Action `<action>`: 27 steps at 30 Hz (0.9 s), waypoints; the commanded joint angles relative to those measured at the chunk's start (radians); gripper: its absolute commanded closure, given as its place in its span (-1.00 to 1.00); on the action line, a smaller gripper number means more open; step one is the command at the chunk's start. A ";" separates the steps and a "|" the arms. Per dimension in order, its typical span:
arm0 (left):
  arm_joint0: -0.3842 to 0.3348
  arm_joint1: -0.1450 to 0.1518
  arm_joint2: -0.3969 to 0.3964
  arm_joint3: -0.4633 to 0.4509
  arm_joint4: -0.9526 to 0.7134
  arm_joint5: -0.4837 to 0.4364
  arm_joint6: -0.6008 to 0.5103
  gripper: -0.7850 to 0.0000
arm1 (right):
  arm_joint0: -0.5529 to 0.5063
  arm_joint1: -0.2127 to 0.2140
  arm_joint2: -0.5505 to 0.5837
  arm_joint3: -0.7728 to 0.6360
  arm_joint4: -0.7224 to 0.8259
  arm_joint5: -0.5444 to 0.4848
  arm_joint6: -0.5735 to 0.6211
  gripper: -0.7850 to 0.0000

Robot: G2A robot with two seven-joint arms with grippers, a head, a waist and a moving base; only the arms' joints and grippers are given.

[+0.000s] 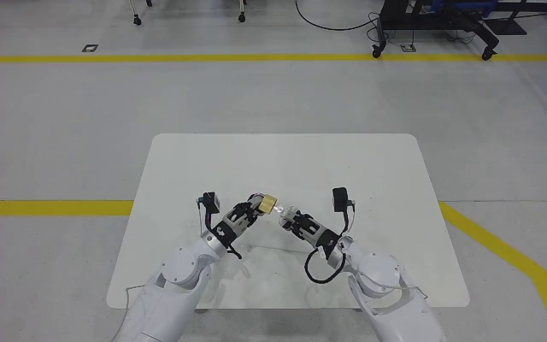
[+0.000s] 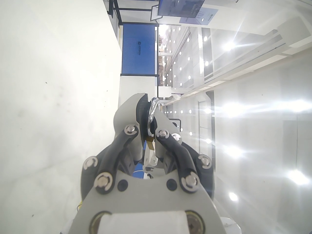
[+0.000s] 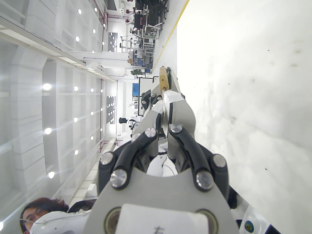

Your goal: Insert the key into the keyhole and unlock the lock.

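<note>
Holding brass padlock (image 1: 270, 203) by shackle in closed left gripper (image 1: 255, 208); pinching key (image 3: 163, 91) in right gripper (image 1: 289, 218), blade in padlock's keyhole.

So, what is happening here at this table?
A two-armed robot is working on a lock held in the air above the white table. The left fingers are shut on its shackle. The right fingers are shut on the key, whose blade is in the lock. How deep the key sits cannot be told.
</note>
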 commanded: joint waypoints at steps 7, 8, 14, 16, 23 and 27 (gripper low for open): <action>0.001 0.001 -0.004 -0.003 0.006 -0.007 -0.012 1.00 | 0.024 -0.003 -0.019 0.018 -0.005 0.014 -0.006 1.00; 0.001 0.001 -0.005 -0.002 0.006 -0.009 -0.015 1.00 | 0.029 -0.004 -0.023 0.020 -0.005 0.017 -0.007 1.00; -0.004 0.001 -0.013 0.006 -0.007 -0.017 -0.033 1.00 | 0.047 -0.008 -0.033 0.027 0.000 0.021 -0.015 1.00; -0.006 0.001 -0.017 0.011 -0.014 -0.019 -0.038 1.00 | 0.048 -0.008 -0.028 0.025 0.012 0.016 -0.018 1.00; -0.021 0.001 -0.036 0.049 -0.048 -0.017 -0.038 1.00 | 0.031 -0.001 0.038 0.021 0.108 -0.037 0.048 -1.00; -0.021 0.001 -0.036 0.049 -0.048 -0.017 -0.038 1.00 | 0.031 -0.001 0.038 0.021 0.108 -0.037 0.048 -1.00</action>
